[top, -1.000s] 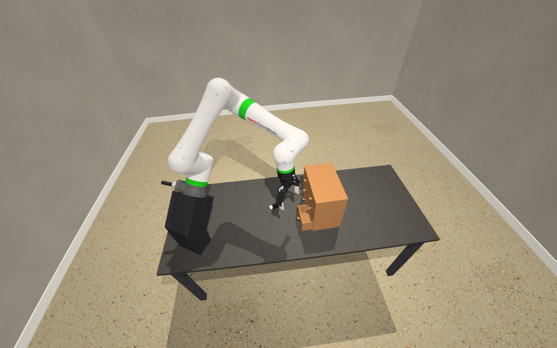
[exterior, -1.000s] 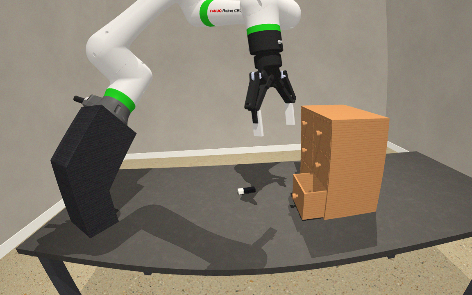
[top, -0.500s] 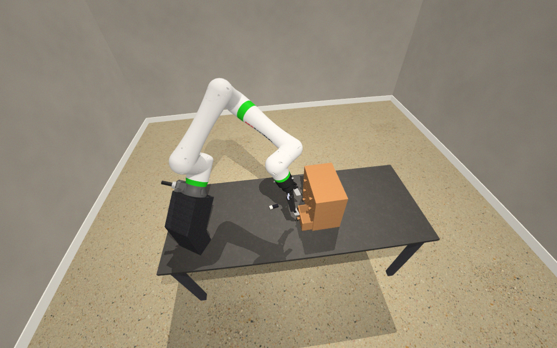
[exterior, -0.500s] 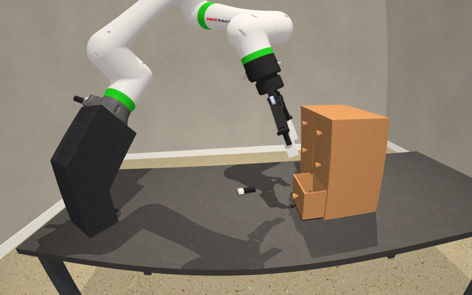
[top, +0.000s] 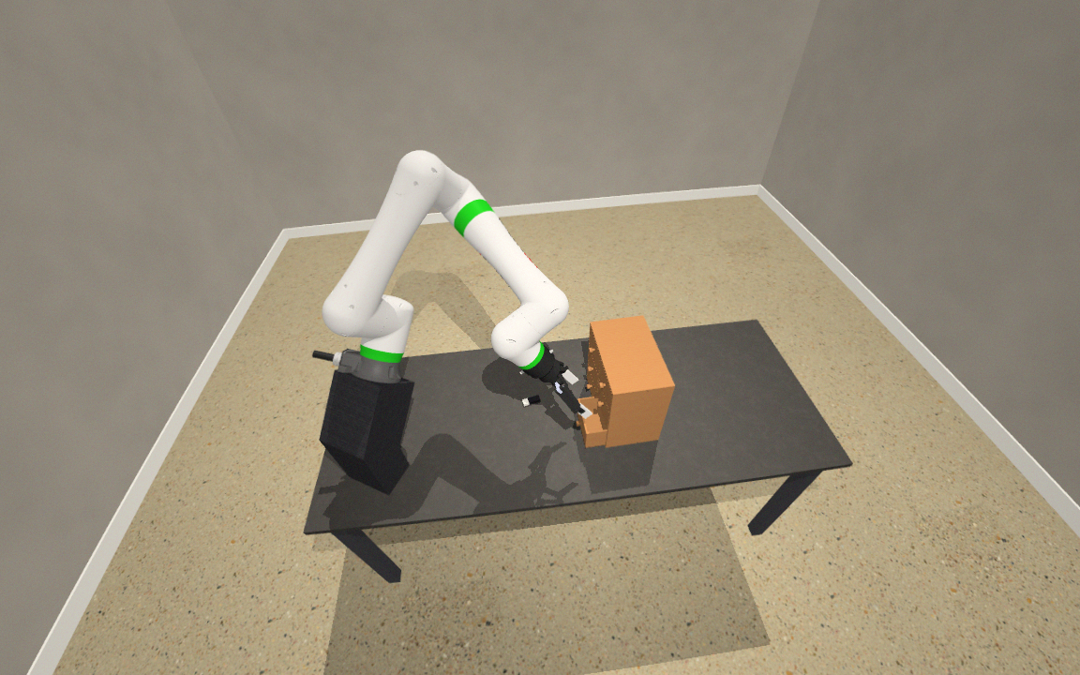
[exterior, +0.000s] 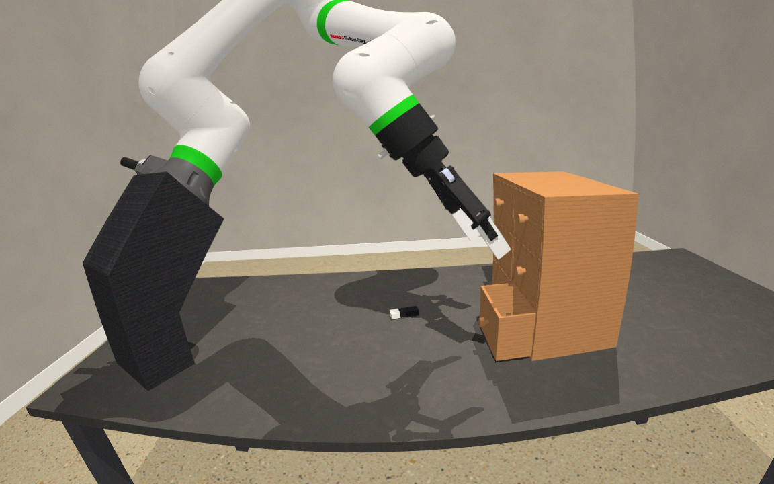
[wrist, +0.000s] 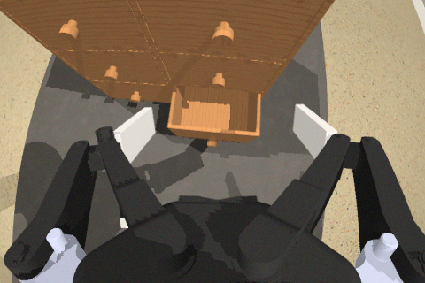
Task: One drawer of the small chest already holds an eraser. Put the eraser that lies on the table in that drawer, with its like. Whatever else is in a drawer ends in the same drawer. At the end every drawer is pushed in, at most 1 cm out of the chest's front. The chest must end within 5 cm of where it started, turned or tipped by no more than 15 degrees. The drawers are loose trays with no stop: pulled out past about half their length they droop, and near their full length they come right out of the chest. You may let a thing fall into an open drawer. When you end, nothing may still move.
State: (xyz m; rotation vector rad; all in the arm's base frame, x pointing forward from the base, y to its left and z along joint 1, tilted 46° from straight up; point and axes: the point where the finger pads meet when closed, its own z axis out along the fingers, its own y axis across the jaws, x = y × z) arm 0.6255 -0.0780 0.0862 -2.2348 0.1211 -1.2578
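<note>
The eraser, black with a white end, lies on the table in front of the chest. In the wrist view it is mostly hidden behind the gripper, with only a small white part showing. The orange wooden chest stands upright. Its bottom drawer, on the right in the wrist view, is partly pulled out. I see no eraser inside, but the drawer's rear is hidden. My gripper is open and empty, tilted toward the chest front, above and in front of that drawer.
The other drawers look pushed in; their knobs, such as the upper right knob and the one below it, stick out toward the gripper. The robot's black pedestal stands at the table's other end.
</note>
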